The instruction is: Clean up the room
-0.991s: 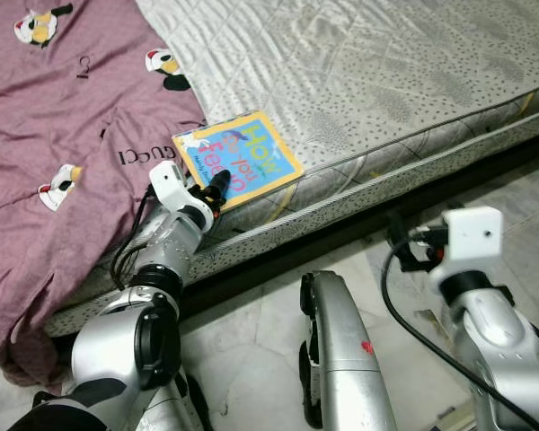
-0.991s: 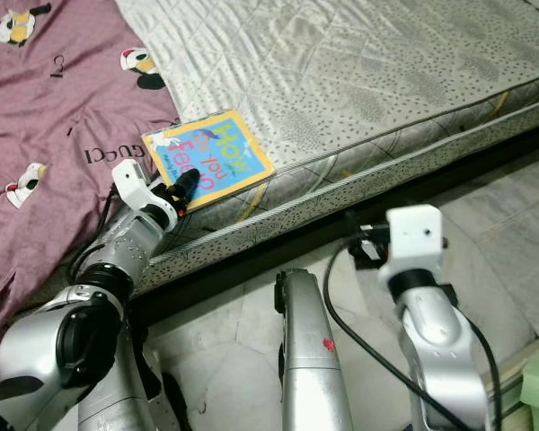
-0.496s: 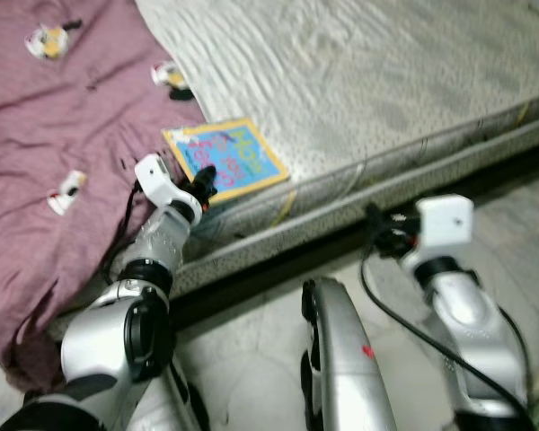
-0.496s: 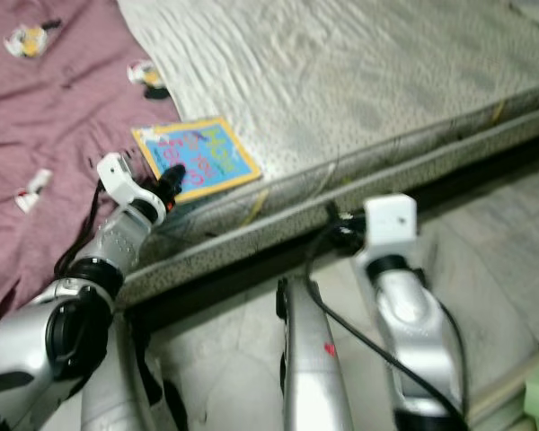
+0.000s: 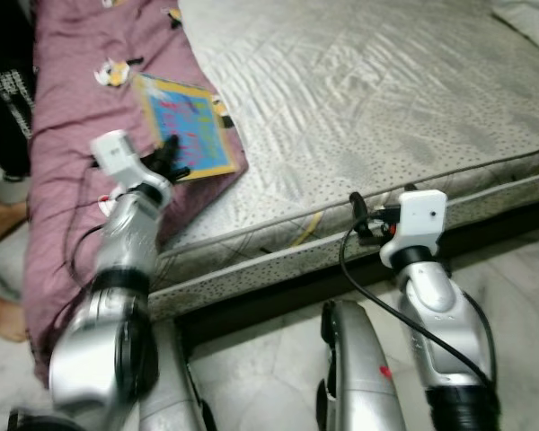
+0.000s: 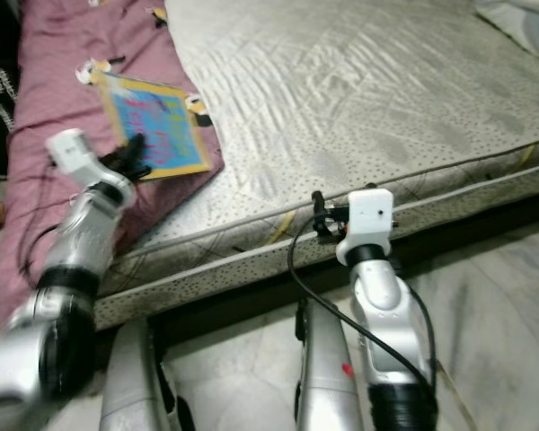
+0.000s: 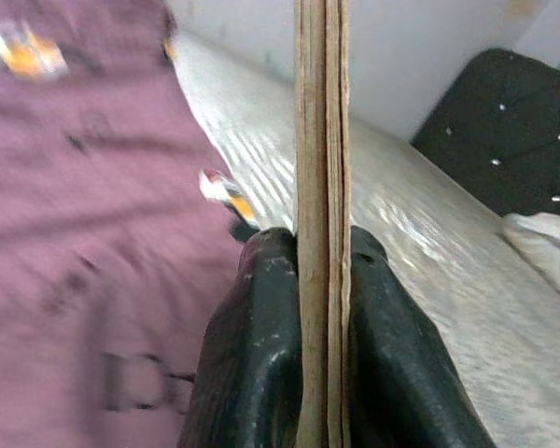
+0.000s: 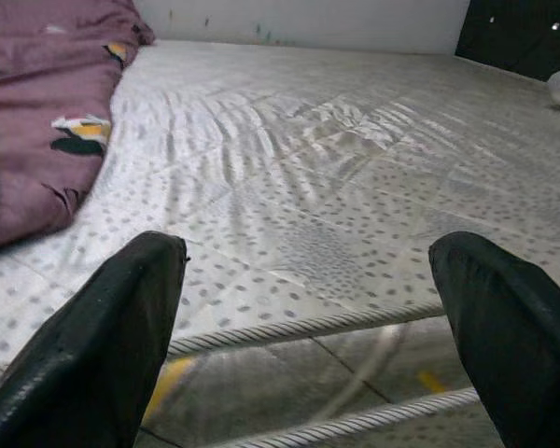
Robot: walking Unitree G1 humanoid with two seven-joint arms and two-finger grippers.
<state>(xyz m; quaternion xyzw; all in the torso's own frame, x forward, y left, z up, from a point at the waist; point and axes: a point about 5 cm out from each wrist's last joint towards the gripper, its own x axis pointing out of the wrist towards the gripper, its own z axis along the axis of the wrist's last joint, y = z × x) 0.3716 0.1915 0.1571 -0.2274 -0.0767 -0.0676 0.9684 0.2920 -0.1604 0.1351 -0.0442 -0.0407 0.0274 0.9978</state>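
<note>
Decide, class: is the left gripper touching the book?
Touching. The left wrist view shows the left gripper with both black fingers pressed against the book, its edge clamped between them.

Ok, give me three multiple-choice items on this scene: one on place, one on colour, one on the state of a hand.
1. Where is the book?
A. over the purple blanket
B. on the floor
C. under the mattress

2. What colour is the book's cover mostly?
A. red
B. blue
C. black

3. What state is the left hand in?
A. open in the air
B. shut on the blanket
C. shut on the book

Answers: 1 A, the purple cloth lies beneath it; 2 B, a blue cover with a yellow border; 3 C, the left wrist view shows both fingers pressing the book's edge.
</note>
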